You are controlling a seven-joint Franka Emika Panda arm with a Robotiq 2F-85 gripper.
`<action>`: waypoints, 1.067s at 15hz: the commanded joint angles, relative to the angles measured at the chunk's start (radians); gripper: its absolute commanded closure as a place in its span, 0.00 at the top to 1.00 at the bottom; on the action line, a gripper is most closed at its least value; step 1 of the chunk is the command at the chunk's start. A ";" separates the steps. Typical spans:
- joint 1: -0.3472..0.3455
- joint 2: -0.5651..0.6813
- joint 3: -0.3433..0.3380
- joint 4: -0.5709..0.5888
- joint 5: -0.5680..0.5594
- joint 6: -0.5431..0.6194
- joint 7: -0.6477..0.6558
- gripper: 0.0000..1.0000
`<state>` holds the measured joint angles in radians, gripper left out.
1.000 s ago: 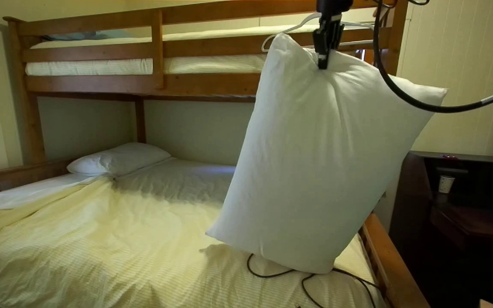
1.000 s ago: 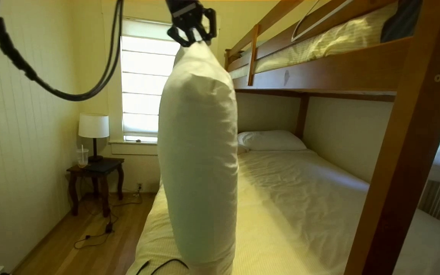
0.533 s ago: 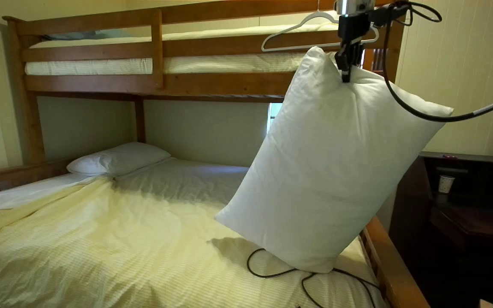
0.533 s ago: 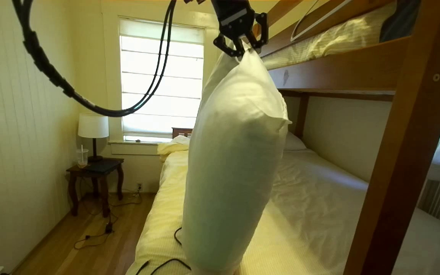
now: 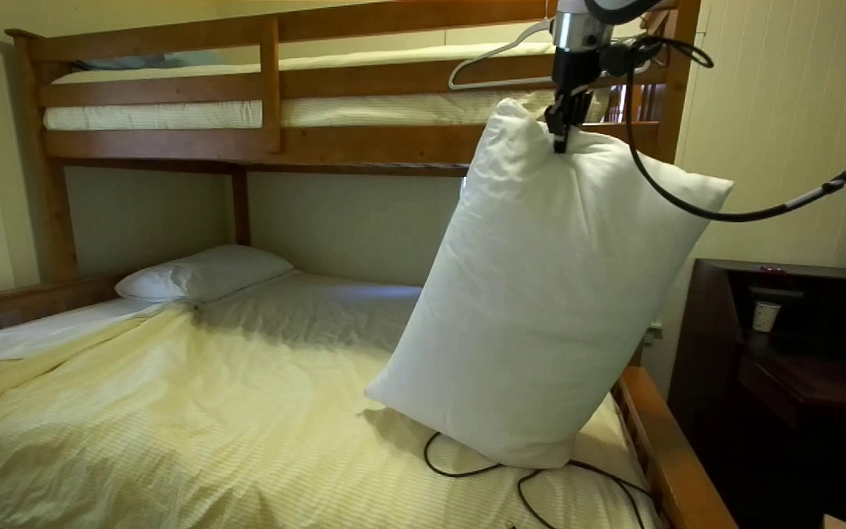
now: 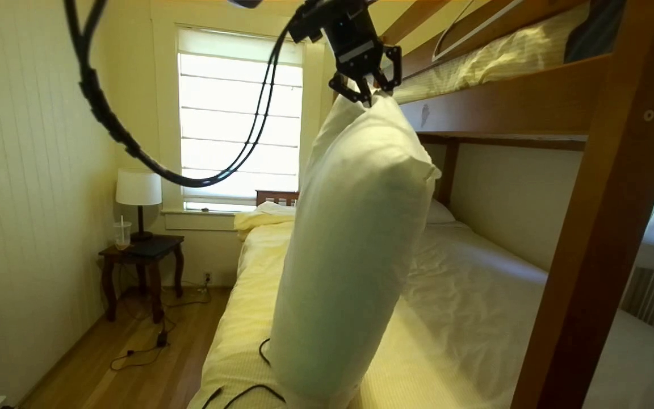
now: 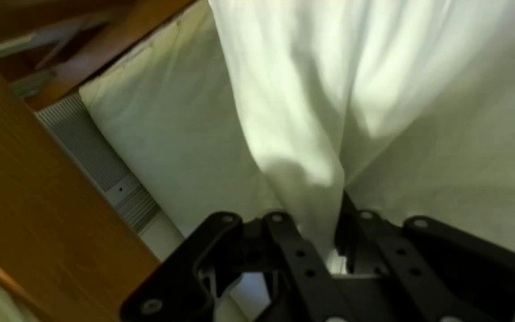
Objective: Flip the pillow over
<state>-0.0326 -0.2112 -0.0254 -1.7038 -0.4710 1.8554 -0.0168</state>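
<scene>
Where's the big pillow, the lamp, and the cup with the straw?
Big pillow (image 5: 544, 308), in an exterior view: its broad side.
Lamp (image 6: 139, 190), in an exterior view: its white shade.
Cup (image 6: 122, 235), in an exterior view: its clear side.

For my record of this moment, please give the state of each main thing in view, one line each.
Pillow: held on end, tilted
Gripper: closed on pillow's top edge
Far pillow: lying down, not held
Yellow cover: spread out, wrinkled
Blind: lowered almost fully
Lamp: upright; lit or not, unclear
Clear cup: upright; contents unclear
Hanger: hanging
</scene>
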 commanded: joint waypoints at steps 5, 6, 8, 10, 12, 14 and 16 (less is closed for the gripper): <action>-0.028 0.229 -0.029 0.107 0.038 0.385 0.099 0.03; -0.036 0.238 -0.039 0.088 0.032 0.414 0.112 0.03; -0.054 0.248 -0.065 0.050 0.024 0.456 0.133 0.03; -0.075 0.256 -0.094 0.021 0.005 0.491 0.146 0.03; -0.069 0.267 -0.095 0.043 0.022 0.451 0.111 0.13; -0.085 0.275 -0.112 0.032 0.022 0.457 0.111 0.13; -0.086 0.277 -0.113 0.032 0.022 0.457 0.112 0.13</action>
<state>-0.1198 0.0645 -0.1359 -1.6760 -0.4524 2.3155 0.0993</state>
